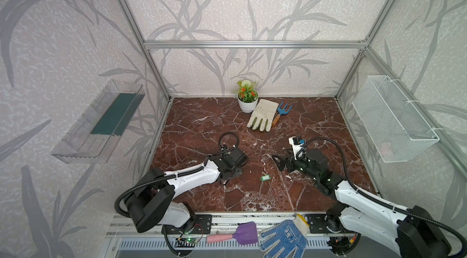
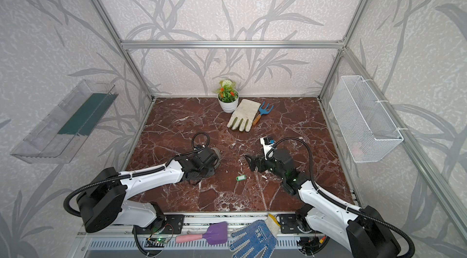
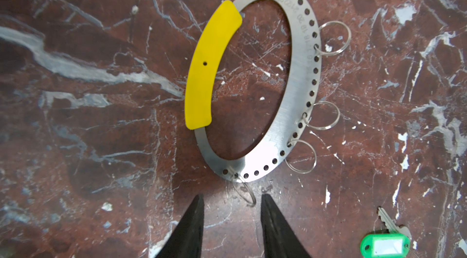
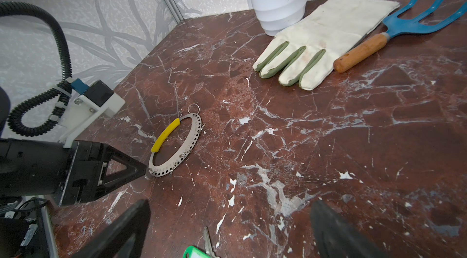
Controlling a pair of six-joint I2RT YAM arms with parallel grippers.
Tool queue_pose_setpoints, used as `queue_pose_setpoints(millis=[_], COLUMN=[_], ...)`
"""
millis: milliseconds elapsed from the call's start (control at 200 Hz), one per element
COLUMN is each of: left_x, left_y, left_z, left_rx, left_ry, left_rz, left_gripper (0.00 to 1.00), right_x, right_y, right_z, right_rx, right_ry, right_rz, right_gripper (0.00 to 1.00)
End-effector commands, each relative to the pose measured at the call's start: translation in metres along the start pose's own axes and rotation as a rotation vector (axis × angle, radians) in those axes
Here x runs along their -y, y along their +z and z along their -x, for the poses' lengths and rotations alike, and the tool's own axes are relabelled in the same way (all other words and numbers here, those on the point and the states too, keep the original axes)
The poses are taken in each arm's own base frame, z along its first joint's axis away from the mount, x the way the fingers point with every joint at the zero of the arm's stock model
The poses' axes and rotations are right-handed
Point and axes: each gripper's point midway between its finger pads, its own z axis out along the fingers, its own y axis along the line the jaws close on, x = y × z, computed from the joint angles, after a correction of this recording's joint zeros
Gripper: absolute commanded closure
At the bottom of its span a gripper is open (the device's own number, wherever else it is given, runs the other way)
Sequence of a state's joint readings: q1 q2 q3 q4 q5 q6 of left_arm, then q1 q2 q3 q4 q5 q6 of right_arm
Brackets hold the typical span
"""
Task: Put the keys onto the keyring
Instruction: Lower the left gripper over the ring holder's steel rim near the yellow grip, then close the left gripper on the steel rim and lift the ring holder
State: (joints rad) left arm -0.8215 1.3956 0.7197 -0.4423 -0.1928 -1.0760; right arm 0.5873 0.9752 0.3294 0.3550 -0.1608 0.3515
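Perforated steel keyring lies on veined marble.

Walls: pale textured wallpaper, grey leaf pattern, on three sides.
Frame: aluminium bars at the corners and across the back wall.
Tabletop: red-brown marble, white veins, scuffed.
Shelf: clear plastic, left wall.
Basket: white wire mesh, right wall.
Light: soft, even.
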Motion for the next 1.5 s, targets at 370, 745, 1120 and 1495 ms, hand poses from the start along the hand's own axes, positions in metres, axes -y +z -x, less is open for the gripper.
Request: queue_pose_setpoints(millis=[370,745,1120,1495], left_x=[0.006,0.009,0.014,0.003], left_y=[-0.012,-0.002,0.014,0.02], left_z=[0.015,0.011,0.006,-0.002], left_rx=[0.07,0.053,0.021,-0.006], left_ry=[0.05,0.071,0.086,0.073], left_rz=[0.033,0.057,0.099,0.14], left_gripper=[0.6,0.6,0.62,0.78], right_x=[0.001,0.0,-0.004,-0.005], right_y=[0.0,-0.002,-0.004,-0.005], right_z=[-0.003,0.0,0.002,0.002], right_rx=[0.009,0.011,0.019,0.021], right_ry=[0.012,0.011,0.005,-0.002], right_rz=[-0.006,-0.002,0.009,0.009], right_gripper=[0.01,0.01,0.01,0.01])
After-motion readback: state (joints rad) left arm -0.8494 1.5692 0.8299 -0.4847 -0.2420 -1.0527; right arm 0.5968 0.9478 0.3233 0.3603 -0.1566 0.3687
